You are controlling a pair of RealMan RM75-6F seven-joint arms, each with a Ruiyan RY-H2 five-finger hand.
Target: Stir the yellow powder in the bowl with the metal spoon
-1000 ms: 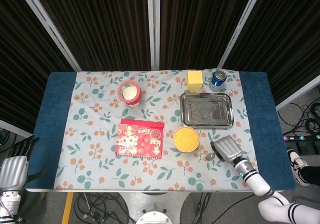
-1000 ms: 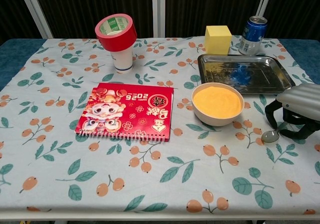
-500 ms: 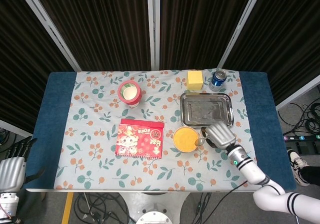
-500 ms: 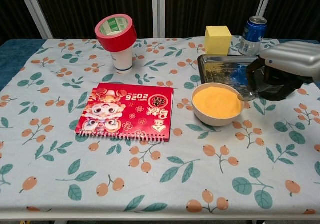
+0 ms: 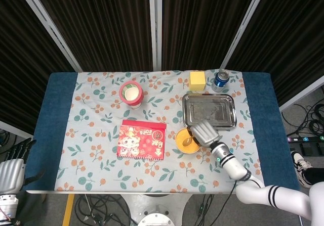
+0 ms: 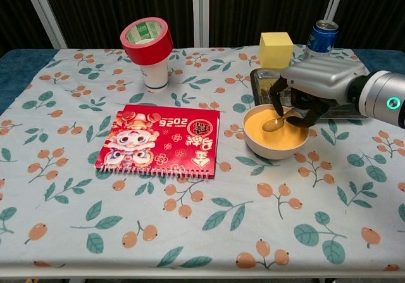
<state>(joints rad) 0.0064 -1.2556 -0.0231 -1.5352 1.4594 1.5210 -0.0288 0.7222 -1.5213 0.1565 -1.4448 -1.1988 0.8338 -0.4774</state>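
One hand, the right hand (image 6: pixel 304 92), grips the metal spoon (image 6: pixel 276 122) over the bowl (image 6: pixel 276 145) beside the steel tray (image 6: pixel 351 109), spoon bowl angled onto the yellow powder (image 6: pixel 269 134) for stirring; left hand (image 5: pixel 11 169) idle, grip unclear.

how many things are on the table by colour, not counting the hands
red: 2, tape roll, notebook
yellow: 2, block, bowl of powder
blue: 1, can
silver: 2, tray, spoon
white: 1, cup
total: 8
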